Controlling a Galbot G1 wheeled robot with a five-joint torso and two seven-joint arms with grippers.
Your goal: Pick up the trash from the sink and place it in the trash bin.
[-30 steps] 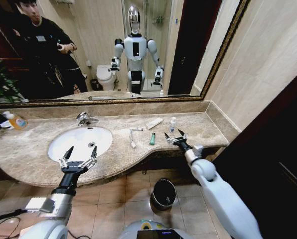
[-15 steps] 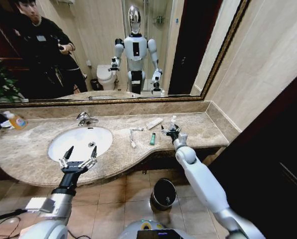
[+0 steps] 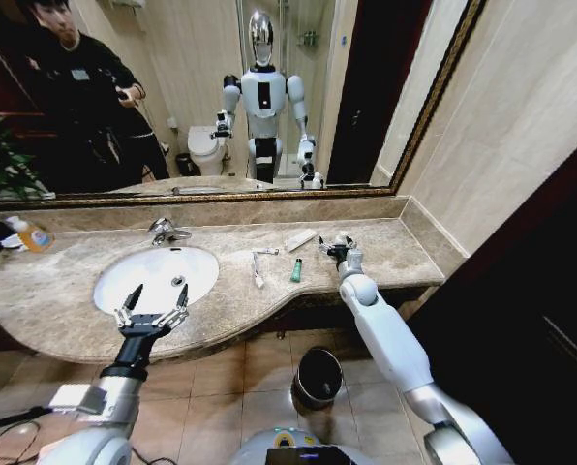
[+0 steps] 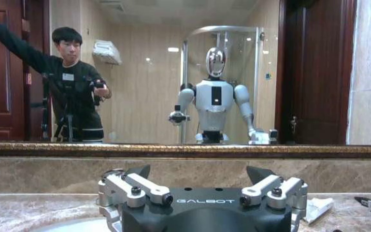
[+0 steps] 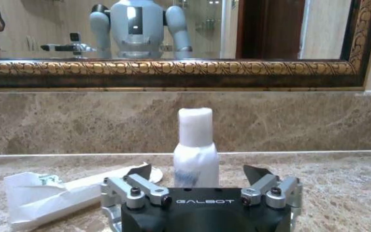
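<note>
Right pincer [image 3: 338, 244] reaches far across the marble surface [image 3: 385, 254], jaws wide around the upright tiny clear bottle [image 5: 195, 147], not gripping. Flat white packet [image 5: 50, 192] lies just left. Left pincer [image 3: 151, 312] hovers spread at the sink [image 3: 114, 281] near edge.

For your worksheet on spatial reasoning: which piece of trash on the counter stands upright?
The tiny bottle, standing between the right gripper's open fingers. The small green tube, toothbrush and packet lie flat.
</note>
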